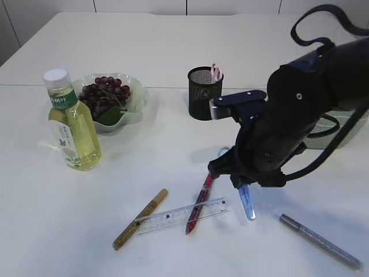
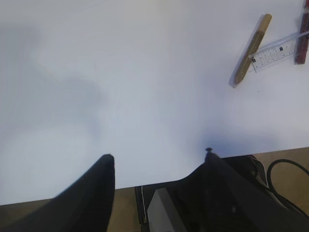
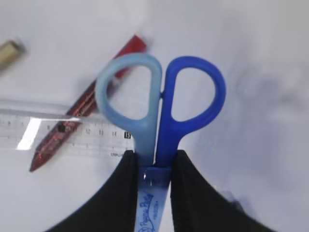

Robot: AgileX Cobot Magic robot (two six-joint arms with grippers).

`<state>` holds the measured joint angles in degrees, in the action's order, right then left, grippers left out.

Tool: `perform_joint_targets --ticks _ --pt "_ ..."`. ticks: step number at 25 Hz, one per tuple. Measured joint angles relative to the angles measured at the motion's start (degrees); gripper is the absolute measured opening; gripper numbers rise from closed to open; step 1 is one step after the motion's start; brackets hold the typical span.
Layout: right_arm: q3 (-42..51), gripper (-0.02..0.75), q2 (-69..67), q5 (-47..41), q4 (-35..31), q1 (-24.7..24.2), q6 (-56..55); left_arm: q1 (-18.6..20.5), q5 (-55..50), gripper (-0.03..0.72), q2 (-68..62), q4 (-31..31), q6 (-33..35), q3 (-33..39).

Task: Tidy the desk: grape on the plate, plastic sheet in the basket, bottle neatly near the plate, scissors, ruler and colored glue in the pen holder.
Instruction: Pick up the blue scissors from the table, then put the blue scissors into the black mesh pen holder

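- The right tool point(image 3: 153, 166) grips the scissors point(image 3: 161, 104) just below the handles, loops pointing away from it.
- Beyond the loops lie the ruler point(image 3: 63, 128) and red glue point(image 3: 82, 108) on the surface point(image 1: 173, 57).
- Lift straight up, then carry to the pen holder point(image 1: 204, 92) behind the tool and lower blades first.
- The left tool point(image 2: 159, 166) hangs wide, empty.

Slanted exterior overview; wrist views close above table (shared ruler point(image 1: 183, 216)).

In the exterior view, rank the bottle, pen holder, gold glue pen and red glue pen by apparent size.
1. Bottle, clearly largest.
2. Pen holder.
3. Gold glue pen and red glue pen: both slim and about equally long, so unranked.
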<state>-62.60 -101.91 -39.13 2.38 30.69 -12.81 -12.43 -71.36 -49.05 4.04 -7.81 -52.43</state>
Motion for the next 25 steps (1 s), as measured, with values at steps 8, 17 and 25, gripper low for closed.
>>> perform_joint_targets --ticks 8,17,25 --pt "0.4 0.153 5.2 6.4 3.2 0.0 0.0 0.0 0.0 0.417 0.0 0.0 0.1 0.0" --pt "0.7 0.153 7.8 16.9 8.4 0.0 0.0 0.0 0.0 0.417 0.0 0.8 0.1 0.0" --pt "0.7 0.153 7.8 27.5 9.8 -4.5 -0.3 0.0 0.0 0.417 0.0 1.2 0.1 0.0"
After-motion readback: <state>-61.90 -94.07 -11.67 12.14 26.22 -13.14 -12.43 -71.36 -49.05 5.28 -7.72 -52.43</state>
